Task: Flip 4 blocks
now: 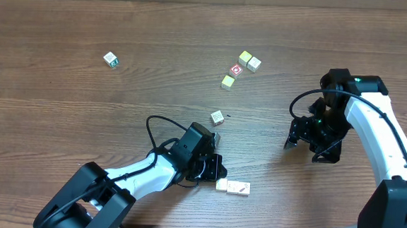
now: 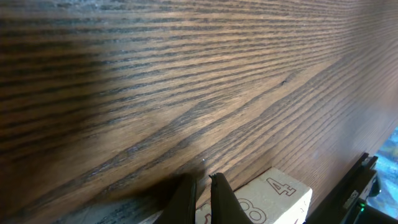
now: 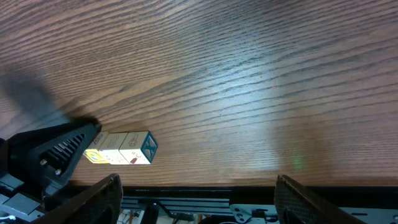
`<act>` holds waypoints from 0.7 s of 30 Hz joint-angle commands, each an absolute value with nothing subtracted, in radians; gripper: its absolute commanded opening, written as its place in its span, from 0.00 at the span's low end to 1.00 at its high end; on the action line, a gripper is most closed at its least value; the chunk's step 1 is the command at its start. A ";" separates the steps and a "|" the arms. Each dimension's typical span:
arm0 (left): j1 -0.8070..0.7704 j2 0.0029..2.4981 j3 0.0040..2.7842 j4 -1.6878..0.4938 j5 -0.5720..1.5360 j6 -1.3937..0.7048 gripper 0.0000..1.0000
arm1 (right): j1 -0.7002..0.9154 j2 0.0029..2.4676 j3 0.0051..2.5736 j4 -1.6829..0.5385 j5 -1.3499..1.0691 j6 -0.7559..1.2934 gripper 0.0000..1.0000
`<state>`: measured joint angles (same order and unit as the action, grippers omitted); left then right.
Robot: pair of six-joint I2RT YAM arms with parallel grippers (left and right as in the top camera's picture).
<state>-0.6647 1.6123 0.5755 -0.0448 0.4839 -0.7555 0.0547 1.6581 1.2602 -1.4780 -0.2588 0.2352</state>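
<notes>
A short row of pale blocks (image 1: 233, 188) lies near the table's front edge; it also shows in the right wrist view as blocks (image 3: 122, 149). My left gripper (image 1: 215, 174) is shut with nothing between its fingers, its tips at the row's left end. In the left wrist view the shut left gripper (image 2: 202, 186) hangs just over a block (image 2: 277, 194) printed with brown numerals. More pale blocks lie farther back: one alone (image 1: 217, 117), one (image 1: 228, 81), and a touching pair (image 1: 249, 60). My right gripper (image 1: 305, 150) stands open over bare wood at the right, seen in its own view as right gripper (image 3: 199, 199).
A cube with a red-and-white ring face (image 1: 236, 71) sits among the back blocks. A cube with green marks (image 1: 110, 59) lies alone at the back left. The table's front edge (image 3: 205, 184) runs well clear of the right gripper's fingers.
</notes>
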 commanded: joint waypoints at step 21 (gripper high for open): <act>-0.662 1.629 0.567 -0.024 0.510 -0.650 0.04 | 0.057 1.659 1.269 -1.480 -0.264 0.231 0.79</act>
